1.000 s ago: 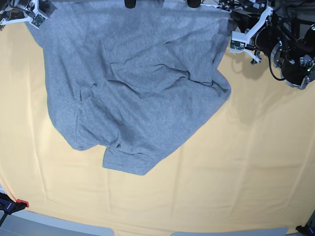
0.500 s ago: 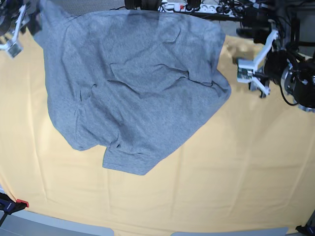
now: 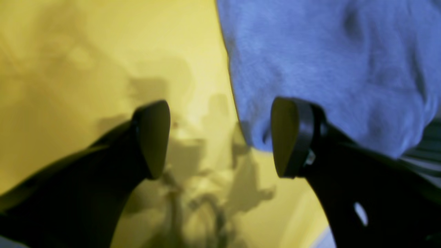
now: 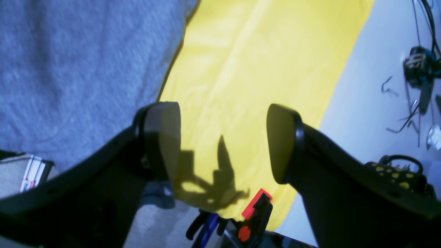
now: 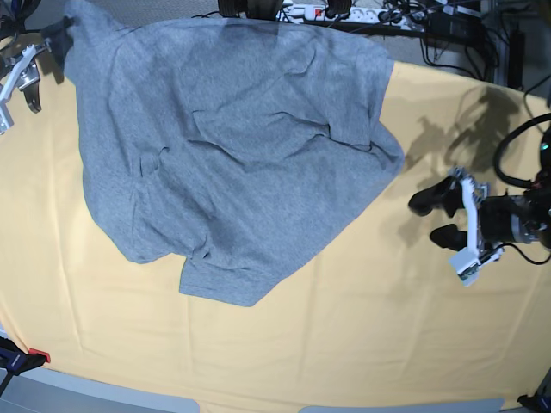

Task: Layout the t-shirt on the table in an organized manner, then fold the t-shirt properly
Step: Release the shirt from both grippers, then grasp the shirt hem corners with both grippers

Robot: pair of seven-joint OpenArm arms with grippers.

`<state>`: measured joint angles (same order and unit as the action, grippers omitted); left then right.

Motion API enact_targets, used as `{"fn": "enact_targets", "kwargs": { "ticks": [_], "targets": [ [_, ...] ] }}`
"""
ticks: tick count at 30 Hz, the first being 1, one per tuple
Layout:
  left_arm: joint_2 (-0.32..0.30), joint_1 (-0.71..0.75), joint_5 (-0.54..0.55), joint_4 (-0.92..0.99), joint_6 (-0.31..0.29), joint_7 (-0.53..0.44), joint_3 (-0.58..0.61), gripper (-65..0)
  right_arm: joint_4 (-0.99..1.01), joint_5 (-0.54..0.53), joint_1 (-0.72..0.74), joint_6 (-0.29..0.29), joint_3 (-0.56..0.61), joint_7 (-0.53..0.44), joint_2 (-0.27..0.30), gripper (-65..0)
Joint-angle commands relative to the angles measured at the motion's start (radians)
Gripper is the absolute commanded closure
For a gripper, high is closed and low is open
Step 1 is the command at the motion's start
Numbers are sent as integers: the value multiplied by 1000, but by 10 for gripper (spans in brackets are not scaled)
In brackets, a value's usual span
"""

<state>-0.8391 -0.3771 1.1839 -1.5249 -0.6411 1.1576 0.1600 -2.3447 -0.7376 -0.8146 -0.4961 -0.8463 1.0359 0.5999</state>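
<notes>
the heather-grey cotton t-shirt [image 5: 232, 155] is spread but skewed and rumpled on the far side of the pale orange-yellow cloth-covered table [image 5: 362, 327], nothing is folded, and both left gripper [image 5: 436, 216] and right gripper [image 5: 39, 60] are seen apart, empty.

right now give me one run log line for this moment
t-shirt: spread, creased, on table | left end effector: open, beside shirt | right end effector: open, at shirt corner

The left gripper's [image 3: 220, 139] two black fingers [image 3: 153, 137] stand wide apart over the yellow cloth-covered table [image 3: 86, 69], empty; the blurry heather-grey cotton t-shirt's [image 3: 327, 58] edge lies seemingly just beyond one finger.
</notes>
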Motion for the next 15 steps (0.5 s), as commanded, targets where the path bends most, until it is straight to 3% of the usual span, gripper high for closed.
{"fn": "enact_targets", "kwargs": {
  "ticks": [1, 6, 15],
  "targets": [
    [19, -23, 17, 44, -18, -30, -20, -458, -11, 1, 1, 6, -11, -16, 16, -407],
    [175, -56, 16, 291, -57, -27, -22, -458, -11, 3, 1, 6, -11, -31, 16, -407],
    [325, -95, -24, 482, -57, -45, -20, -458, -11, 4, 1, 6, -11, -52, 16, -407]
  ]
}}
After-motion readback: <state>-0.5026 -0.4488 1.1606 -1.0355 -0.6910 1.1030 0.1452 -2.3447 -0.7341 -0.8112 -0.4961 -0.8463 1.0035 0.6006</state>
